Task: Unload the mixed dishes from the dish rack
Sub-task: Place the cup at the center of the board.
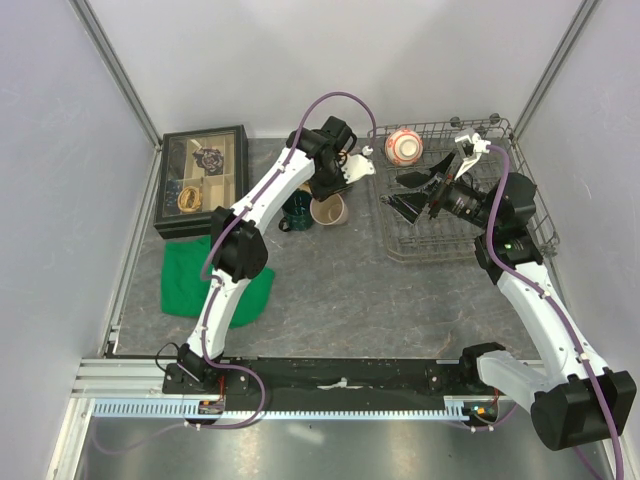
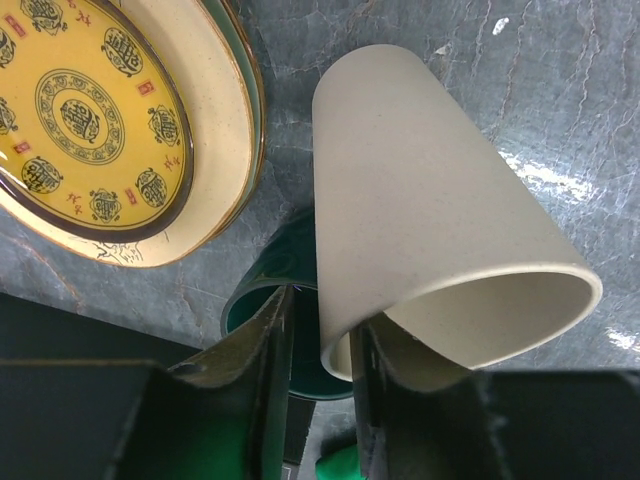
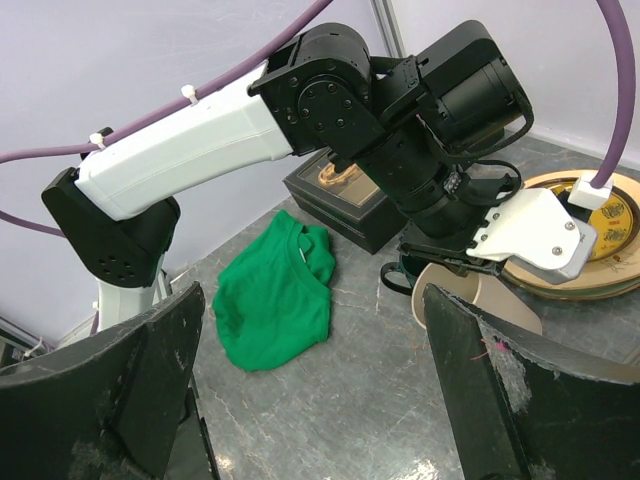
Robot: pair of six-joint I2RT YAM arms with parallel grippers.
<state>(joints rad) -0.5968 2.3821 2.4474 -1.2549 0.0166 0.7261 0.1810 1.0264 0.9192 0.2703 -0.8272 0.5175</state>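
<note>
The beige handleless cup [image 1: 328,211] stands on the table beside the dark green mug [image 1: 297,210]. My left gripper [image 1: 328,198] straddles the cup's rim [image 2: 430,200], one finger inside and one outside. A thin gap shows at the outer finger. The mug [image 2: 250,305] is just to the left of the cup. A stack of plates [image 2: 90,120], the top one with a yellow patterned centre, lies next to them but is hidden under the arm in the top view. My right gripper [image 1: 418,195] is open and empty over the grey wire dish rack [image 1: 450,240]. The rack holds the red-and-white bowl [image 1: 404,146].
A black box with a glass lid [image 1: 203,180] stands at the back left. A green cloth [image 1: 200,280] lies in front of it. Grey walls close in the table on three sides. The right wrist view shows the cloth [image 3: 275,295], box [image 3: 350,205] and plates [image 3: 618,225].
</note>
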